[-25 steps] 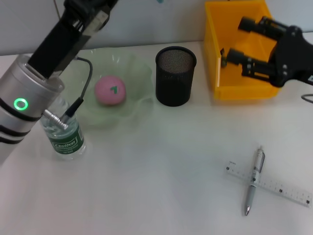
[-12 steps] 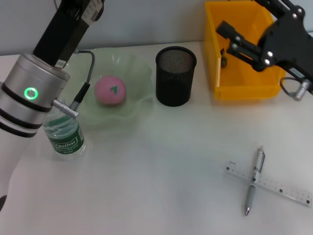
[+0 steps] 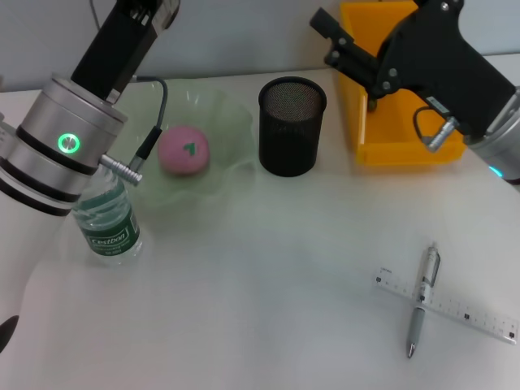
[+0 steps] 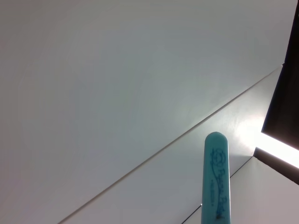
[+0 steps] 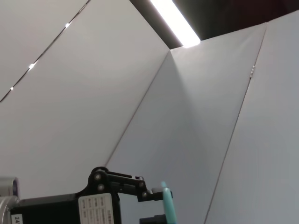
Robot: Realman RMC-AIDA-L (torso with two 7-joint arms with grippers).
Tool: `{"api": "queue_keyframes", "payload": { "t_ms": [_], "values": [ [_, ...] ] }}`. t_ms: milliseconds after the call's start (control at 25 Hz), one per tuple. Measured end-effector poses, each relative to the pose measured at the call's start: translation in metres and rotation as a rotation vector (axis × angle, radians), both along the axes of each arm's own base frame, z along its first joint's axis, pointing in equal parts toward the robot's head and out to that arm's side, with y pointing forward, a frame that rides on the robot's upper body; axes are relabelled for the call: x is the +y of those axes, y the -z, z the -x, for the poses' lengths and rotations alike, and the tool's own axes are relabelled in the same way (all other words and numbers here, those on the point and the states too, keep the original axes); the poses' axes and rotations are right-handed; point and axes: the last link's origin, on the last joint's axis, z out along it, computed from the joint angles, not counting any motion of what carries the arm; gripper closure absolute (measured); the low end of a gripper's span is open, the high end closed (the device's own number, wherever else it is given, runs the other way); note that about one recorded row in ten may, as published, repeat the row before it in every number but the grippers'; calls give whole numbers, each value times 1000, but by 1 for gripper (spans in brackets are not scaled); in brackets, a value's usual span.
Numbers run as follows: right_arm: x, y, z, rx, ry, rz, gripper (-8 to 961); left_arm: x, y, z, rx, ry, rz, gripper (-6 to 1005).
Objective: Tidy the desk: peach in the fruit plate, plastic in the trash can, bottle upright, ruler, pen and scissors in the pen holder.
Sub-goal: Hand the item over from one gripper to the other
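One teal scissors handle [image 4: 216, 177] in left hand, visible only from wrists; right hand [image 3: 329, 36] spread wide.

pink peach [image 3: 183, 150], yellow bin [image 3: 396, 126], black mesh pen holder [image 3: 291, 126]

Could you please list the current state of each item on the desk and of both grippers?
Pink peach: in the pale green fruit plate.
Clear plastic bottle: upright.
Black mesh pen holder: upright, contents not visible.
Silver pen: lying across the clear ruler.
Yellow bin: upright.
Left gripper: out of the head view, holding a teal scissors handle.
Right gripper: raised between pen holder and bin.
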Motion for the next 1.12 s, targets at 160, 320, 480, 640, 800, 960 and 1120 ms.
{"api": "queue_keyframes", "payload": {
  "t_ms": [160,320,480,640,800,960,1120],
  "values": [
    [2,6,7,-5,-15,-20,194,0,0,-1,-1,-1,-5,727],
    [5,9,14,-1,-29,-16,194,1,1,-8,2,15,-12,727],
    [7,11,19,3,-40,-10,194,1,3,-11,7,24,-5,727],
    [8,16,26,-6,-54,-28,194,1,5,-12,13,23,1,727],
    [9,18,30,-8,-64,-34,194,1,6,-12,18,23,3,727],
    [11,19,34,-6,-71,-31,194,-1,9,-13,15,18,4,727],
    [15,20,38,-10,-75,-31,195,-3,11,-12,4,4,-4,727]
  ]
}}
